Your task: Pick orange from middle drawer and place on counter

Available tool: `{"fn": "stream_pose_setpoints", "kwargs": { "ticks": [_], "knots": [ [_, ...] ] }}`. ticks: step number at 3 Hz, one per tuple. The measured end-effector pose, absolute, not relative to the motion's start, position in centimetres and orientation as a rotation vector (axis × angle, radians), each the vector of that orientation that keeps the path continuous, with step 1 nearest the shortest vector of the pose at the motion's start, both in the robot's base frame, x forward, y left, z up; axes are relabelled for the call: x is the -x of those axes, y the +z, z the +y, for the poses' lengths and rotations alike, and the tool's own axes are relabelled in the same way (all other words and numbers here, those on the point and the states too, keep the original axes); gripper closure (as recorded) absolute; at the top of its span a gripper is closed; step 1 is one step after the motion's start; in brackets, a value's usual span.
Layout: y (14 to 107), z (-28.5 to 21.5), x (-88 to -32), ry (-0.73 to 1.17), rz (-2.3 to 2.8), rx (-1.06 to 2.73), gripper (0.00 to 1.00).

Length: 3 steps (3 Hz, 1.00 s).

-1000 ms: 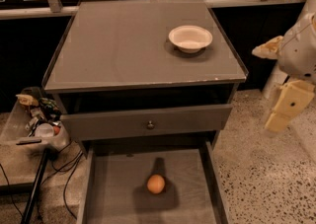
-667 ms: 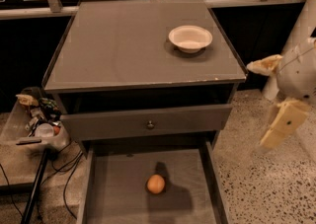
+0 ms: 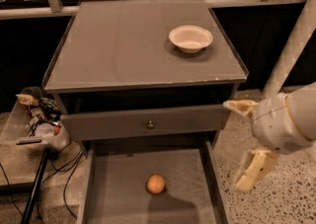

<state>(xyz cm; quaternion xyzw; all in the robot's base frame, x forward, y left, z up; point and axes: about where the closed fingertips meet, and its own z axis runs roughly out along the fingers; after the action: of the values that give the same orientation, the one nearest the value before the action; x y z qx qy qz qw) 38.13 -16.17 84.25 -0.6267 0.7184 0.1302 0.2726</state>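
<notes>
- Approach step: the gripper [image 3: 236, 144] hangs right of the open middle drawer [image 3: 118, 193], its fingers wide apart and empty.
- The orange [image 3: 156, 184] sits mid-drawer.
- Next, I judge: swing left, descend, then close on it.

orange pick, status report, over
Copy: gripper open, right of the middle drawer, not over it. The orange on the drawer floor, untouched. Nothing over it; white bowl on the counter, back right.

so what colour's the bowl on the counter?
Bowl is white, camera view; gripper open, right of the middle drawer.
</notes>
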Motion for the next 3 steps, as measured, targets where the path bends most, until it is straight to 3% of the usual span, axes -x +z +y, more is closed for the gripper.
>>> {"fn": "stream_pose_setpoints", "kwargs": {
  "ticks": [2, 3],
  "knots": [
    [75.2, -12.7, -39.5, 0.317, 2.011, 1.686, 0.0],
    [75.2, -12.7, -39.5, 0.317, 2.011, 1.686, 0.0]
  ]
}}
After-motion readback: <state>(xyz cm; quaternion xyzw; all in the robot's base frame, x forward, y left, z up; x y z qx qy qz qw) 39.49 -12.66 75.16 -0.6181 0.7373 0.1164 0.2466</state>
